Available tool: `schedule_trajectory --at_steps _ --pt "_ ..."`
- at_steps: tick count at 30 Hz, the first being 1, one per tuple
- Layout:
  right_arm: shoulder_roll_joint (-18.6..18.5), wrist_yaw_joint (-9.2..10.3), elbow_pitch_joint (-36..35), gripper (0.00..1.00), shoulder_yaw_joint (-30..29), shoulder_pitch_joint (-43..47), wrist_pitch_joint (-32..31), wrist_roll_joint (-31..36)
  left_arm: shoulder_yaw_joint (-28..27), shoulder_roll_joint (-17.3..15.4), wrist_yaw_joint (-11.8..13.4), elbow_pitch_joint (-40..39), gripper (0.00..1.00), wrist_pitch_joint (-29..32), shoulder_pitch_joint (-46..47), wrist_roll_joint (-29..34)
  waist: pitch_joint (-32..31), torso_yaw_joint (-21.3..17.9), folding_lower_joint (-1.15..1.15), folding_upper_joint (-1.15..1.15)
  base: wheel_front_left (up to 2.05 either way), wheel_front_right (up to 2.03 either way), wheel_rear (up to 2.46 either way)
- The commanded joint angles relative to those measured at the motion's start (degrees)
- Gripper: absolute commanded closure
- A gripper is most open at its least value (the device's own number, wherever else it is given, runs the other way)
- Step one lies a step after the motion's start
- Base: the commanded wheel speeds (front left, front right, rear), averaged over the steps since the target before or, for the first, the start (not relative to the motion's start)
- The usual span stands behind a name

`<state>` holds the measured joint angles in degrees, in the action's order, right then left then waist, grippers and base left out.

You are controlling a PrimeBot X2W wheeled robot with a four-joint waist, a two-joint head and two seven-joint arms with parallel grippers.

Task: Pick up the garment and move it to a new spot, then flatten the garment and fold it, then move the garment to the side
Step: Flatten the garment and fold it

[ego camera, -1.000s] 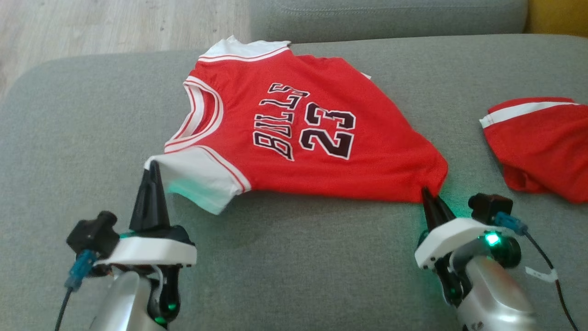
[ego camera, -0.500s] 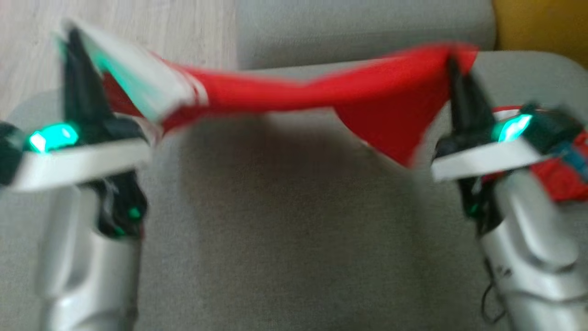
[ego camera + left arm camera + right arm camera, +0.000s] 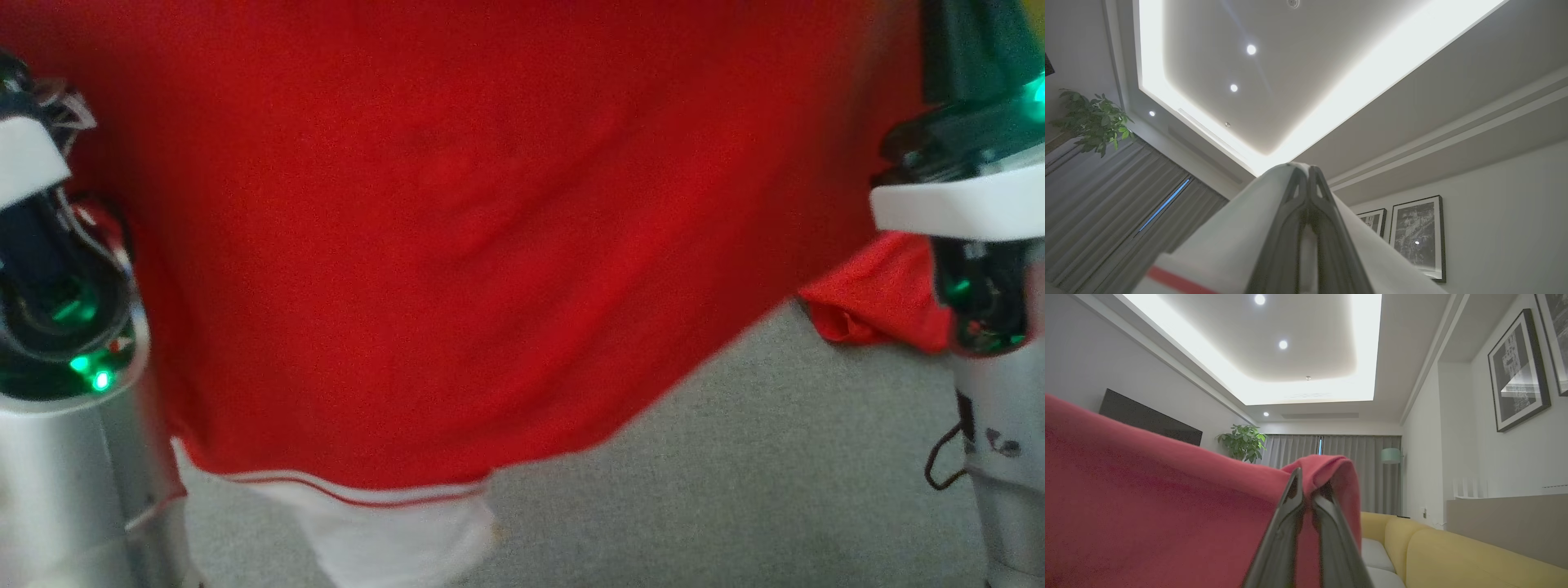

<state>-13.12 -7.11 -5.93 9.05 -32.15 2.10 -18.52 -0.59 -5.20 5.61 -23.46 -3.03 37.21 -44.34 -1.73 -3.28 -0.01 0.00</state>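
- left gripper pinches the white sleeve of the jersey, right gripper pinches its red hem
- carry it level and taut, then lay it on bare sofa

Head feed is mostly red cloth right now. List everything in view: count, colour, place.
Jersey: one, red with white sleeves, held up across the head view.
Second garment: one, red, crumpled at the right on the cushion.
Cushion: one, grey, below the jersey.
Sofa: one, yellow, lower right of right wrist view.
Plant: one, green, beside the curtains.
Curtains: grey, far wall.
Framed pictures: two, black frames, on the wall.
Wall screen: one, dark, left wall.
Left claw: dark, shut on a white sleeve.
Right claw: dark, shut on a red edge.
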Motion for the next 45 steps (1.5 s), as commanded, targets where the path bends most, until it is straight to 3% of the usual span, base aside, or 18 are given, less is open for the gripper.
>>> schedule_trajectory --at_steps 1,6,12,19,25,31,38,45 --pt "0.85 -0.37 -2.21 1.00 0.15 -0.95 -1.20 0.48 -2.45 -2.08 0.50 -1.15 1.00 0.98 2.17 0.45 0.44 -0.02 0.01 0.00 0.00 0.00 0.00" --pt "2.68 -0.37 -1.74 1.00 -2.07 -1.53 -6.95 0.58 -3.65 -4.26 2.47 5.37 1.00 4.77 3.84 0.02 4.24 0.24 0.01 0.00 0.00 0.00 0.00" --pt "2.75 -0.37 10.05 1.00 -1.46 -13.79 -8.65 -0.84 -3.58 -7.97 -0.23 22.77 1.00 5.63 14.33 -0.12 14.27 1.00 0.01 0.00 0.00 0.00 0.00" --pt "1.09 -0.37 33.40 1.00 1.03 -39.47 0.13 0.83 -1.15 -12.57 -5.68 45.76 1.00 -0.50 36.60 4.57 23.23 2.39 0.01 0.00 0.00 0.00 0.00" --pt "1.08 -0.37 48.16 1.00 -0.41 -51.25 10.07 3.51 1.23 -11.87 -9.00 58.94 1.00 -6.59 47.37 6.70 26.31 4.66 0.01 0.00 0.00 0.00 0.00" --pt "1.31 -0.37 55.77 1.00 2.05 -48.97 12.08 2.89 2.83 -10.11 -11.36 65.96 1.00 -9.34 45.26 6.39 27.23 6.45 0.01 0.00 0.00 0.00 0.00" --pt "1.14 -0.37 64.50 1.00 9.62 -38.24 11.21 -1.34 5.83 -8.02 -12.91 71.84 1.00 -11.29 33.19 5.58 25.12 8.13 0.01 0.00 0.00 0.00 0.00" --pt "-2.42 -0.37 64.47 1.00 22.60 -25.41 3.91 -8.79 15.45 -9.41 -13.08 67.45 1.00 -11.80 14.51 4.54 18.37 8.80 0.01 0.00 0.00 0.00 0.00"
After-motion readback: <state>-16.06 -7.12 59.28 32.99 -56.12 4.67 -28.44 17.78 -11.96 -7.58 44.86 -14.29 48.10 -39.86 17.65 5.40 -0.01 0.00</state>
